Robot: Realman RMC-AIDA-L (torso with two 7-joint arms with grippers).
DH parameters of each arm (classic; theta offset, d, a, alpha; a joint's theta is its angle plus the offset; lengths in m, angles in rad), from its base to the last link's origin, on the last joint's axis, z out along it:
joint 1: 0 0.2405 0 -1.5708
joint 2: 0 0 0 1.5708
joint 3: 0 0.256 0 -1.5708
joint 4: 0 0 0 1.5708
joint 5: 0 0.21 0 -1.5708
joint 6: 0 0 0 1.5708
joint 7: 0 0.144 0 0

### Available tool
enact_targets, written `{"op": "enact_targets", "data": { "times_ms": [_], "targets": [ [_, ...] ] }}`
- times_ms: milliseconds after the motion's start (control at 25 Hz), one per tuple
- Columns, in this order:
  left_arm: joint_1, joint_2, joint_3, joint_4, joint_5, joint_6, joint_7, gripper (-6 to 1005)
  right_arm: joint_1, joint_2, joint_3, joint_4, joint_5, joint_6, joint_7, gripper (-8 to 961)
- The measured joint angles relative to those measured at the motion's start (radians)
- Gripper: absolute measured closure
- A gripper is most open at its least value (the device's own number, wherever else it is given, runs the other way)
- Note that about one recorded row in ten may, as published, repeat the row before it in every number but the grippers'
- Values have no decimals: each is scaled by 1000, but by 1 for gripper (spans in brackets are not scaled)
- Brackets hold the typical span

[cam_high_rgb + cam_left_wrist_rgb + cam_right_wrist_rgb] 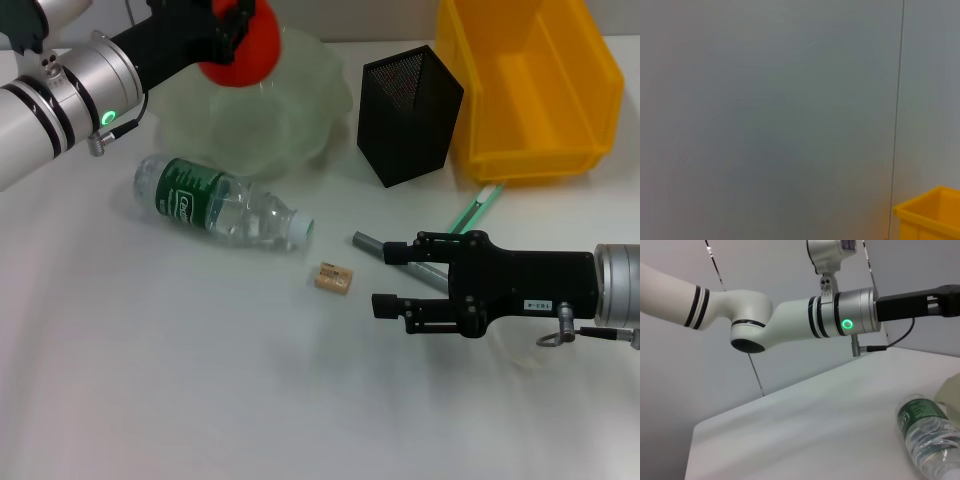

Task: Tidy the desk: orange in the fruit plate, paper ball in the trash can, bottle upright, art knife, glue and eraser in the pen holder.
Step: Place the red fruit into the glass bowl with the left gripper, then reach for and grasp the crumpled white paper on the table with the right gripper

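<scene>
My left gripper (228,22) is shut on the orange (245,52), held just above the far rim of the pale green fruit plate (270,120). The bottle (215,200) lies on its side in front of the plate, and also shows in the right wrist view (930,435). The small tan eraser (332,278) rests on the table between the bottle's cap and my right gripper (380,277), which hovers open. A slim grey tool (368,241) and a green stick (478,207) lie partly under the right arm; I cannot tell which is the art knife or the glue. The pale paper ball is partly hidden under the right arm.
The black mesh pen holder (408,100) stands right of the plate. The yellow trash can (530,80) sits behind it at the far right, and its corner shows in the left wrist view (935,215). The left arm (790,320) crosses the right wrist view.
</scene>
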Motion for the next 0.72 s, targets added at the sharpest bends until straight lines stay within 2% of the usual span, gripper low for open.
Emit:
{"op": "enact_targets", "data": {
  "times_ms": [240, 400, 480, 560, 720],
  "targets": [
    [0, 0, 0, -5, -40, 0, 31, 744, 2, 0, 0, 5, 4, 13, -2, 231],
    [10, 2, 3, -7, -59, 51, 19, 667, 7, 0, 0, 4, 11, 14, -2, 231],
    [26, 7, 10, -2, -58, 141, -26, 577, 8, 0, 0, 2, 19, 18, -2, 231],
    [63, 16, 48, 38, -53, 285, -121, 487, 9, -2, 8, 0, 43, 32, 10, 230],
    [180, 30, 203, 222, -52, 534, -317, 336, 12, -5, 50, -5, 56, 36, 55, 230]
  ]
}}
